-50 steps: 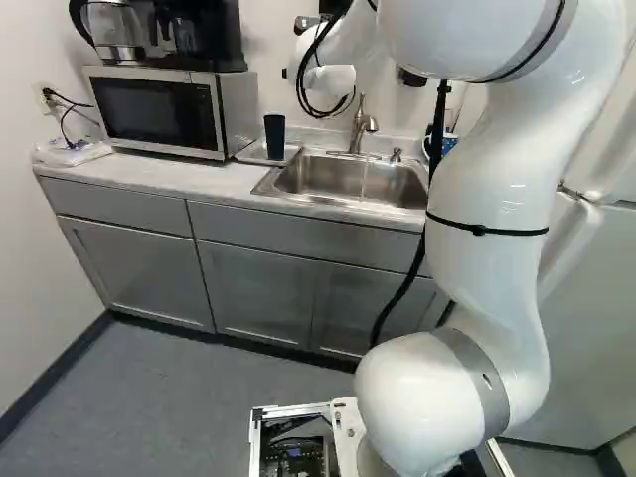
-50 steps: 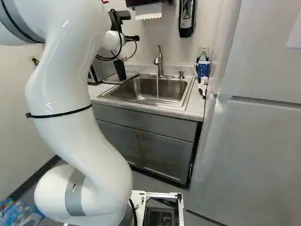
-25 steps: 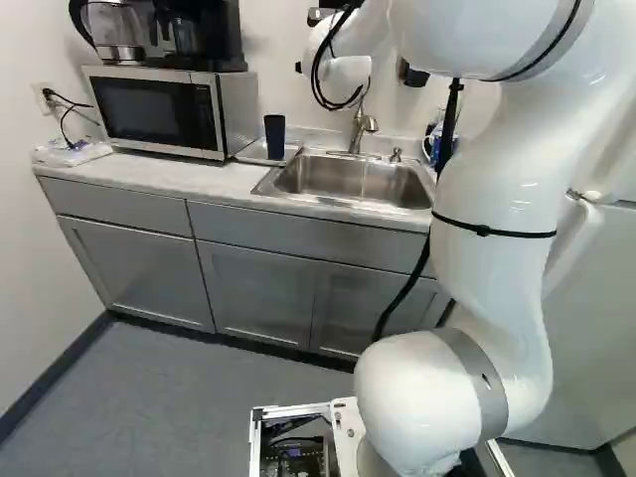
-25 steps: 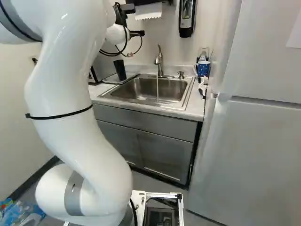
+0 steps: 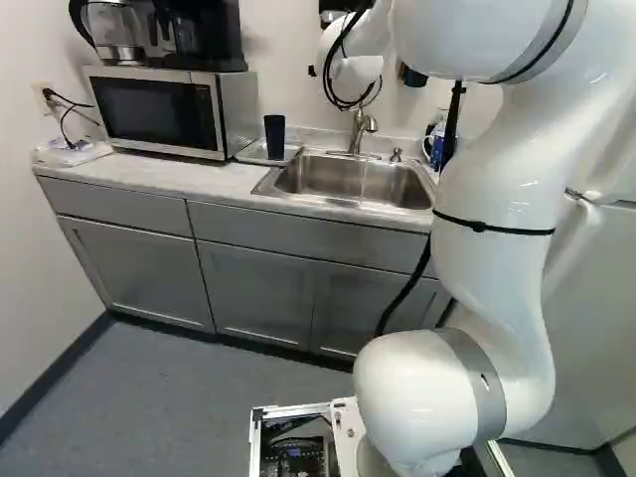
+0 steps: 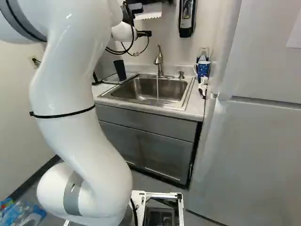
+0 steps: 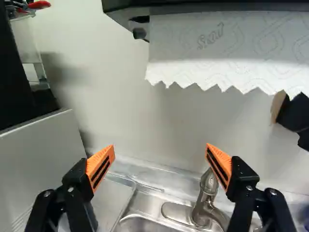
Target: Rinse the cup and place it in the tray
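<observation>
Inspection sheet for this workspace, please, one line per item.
Surface: pale counter with inset steel sink; water running from the faucet.
Job's things: dark cup standing on the tray beside the sink.
Clutter: blue mug past the sink; microwave beyond the tray.
Gripper: open, nothing between its fingers.
Cables: black loops hang at the arm's wrist; cords at the wall outlet.
Surroundings: paper towel ahead of the gripper; refrigerator right of the counter.
</observation>
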Tool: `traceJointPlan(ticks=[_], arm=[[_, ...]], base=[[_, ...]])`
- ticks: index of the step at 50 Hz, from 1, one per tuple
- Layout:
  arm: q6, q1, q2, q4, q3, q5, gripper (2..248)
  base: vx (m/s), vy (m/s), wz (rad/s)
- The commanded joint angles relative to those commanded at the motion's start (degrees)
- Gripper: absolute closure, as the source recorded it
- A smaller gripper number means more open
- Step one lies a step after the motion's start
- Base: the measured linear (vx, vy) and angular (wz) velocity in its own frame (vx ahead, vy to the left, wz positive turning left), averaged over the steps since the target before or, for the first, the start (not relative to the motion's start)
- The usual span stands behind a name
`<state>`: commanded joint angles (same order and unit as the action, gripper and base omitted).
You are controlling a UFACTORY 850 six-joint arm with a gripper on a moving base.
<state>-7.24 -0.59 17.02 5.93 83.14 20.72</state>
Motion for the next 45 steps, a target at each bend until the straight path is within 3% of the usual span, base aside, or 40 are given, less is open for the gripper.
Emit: traceJointPlan(ticks=[15, 45], arm=[[0.00, 1.72, 3.04, 0.00, 3.50, -1.43, 3], [0.00, 2.99, 11.59, 0.00, 13.75, -3.44, 3]], base=[[0.000, 0.000, 0.000], [0.000, 0.000, 0.000]])
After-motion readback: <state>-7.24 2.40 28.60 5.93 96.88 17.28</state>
